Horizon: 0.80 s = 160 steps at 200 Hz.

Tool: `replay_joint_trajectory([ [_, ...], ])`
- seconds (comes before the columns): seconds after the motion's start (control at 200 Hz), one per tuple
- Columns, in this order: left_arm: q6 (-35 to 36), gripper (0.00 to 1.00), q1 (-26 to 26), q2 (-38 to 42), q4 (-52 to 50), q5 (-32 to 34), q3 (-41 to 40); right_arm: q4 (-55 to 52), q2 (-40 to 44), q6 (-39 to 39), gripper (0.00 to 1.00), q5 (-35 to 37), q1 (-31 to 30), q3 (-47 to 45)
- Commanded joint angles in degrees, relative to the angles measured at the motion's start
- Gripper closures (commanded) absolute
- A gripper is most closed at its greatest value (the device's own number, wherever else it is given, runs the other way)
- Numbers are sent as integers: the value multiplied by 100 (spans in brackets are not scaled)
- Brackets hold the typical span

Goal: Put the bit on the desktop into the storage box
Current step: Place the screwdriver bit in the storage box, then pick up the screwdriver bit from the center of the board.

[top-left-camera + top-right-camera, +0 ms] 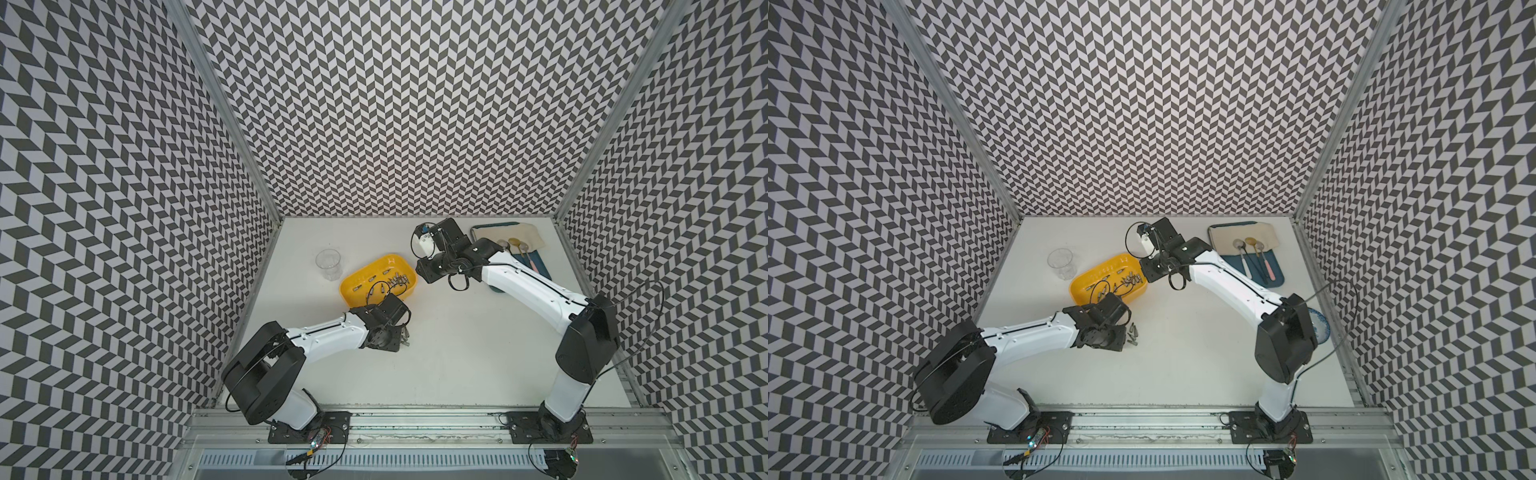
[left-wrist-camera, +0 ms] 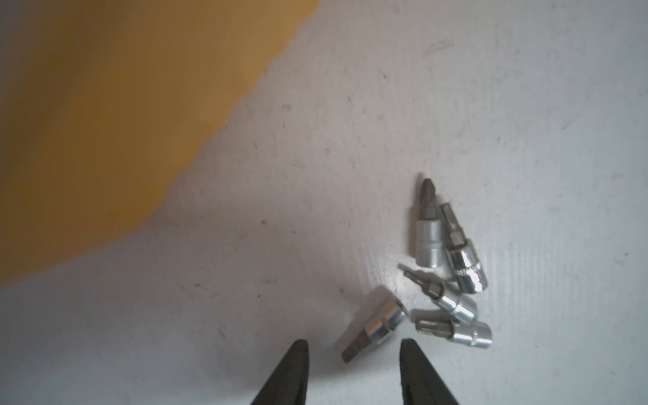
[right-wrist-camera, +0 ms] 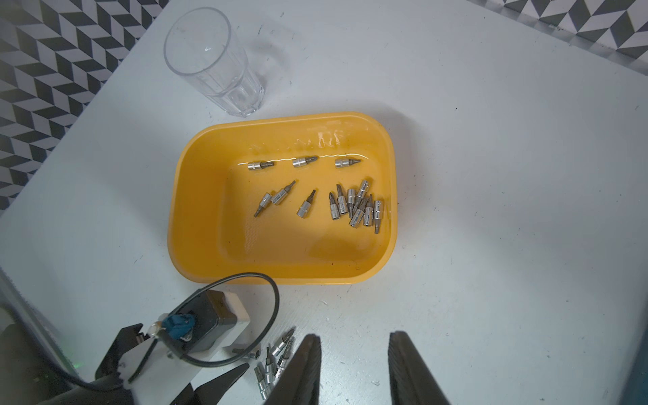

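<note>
Nothing readable; the logo (image 1: 391, 260) on the storage box (image 1: 348, 291) is illegible.

At least five bits (image 2: 429, 242) are lying on the bench (image 3: 491, 175), over a dozen more in one storage box (image 3: 196, 245), beside one glass cup (image 3: 214, 59).

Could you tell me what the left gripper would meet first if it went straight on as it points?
Most likely the lone blunt-tipped bit on the desktop just ahead of the left gripper, in line with its open jaws; the four clustered bits sit off to one side. Depth is unclear.
</note>
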<state>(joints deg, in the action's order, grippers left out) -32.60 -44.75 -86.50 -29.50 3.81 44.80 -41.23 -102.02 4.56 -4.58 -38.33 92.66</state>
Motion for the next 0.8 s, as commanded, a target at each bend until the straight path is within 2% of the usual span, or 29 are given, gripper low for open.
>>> replay_joint_trajectory([
  [0.0, 78, 54, -60, -124, 119, 28, 199, 239, 241, 20, 63, -8, 60, -77],
  [0.29, 117, 56, -77, -485, 40, 111, 344, 239, 362, -49, 63, -64, 181, -230],
  [0.611, 16, 65, -99, -315, 23, 123, 205, 239, 395, -71, 63, -98, 212, -251],
  [0.796, -28, 67, -101, -341, 3, 124, 192, 252, 417, -77, 63, -173, 212, -346],
])
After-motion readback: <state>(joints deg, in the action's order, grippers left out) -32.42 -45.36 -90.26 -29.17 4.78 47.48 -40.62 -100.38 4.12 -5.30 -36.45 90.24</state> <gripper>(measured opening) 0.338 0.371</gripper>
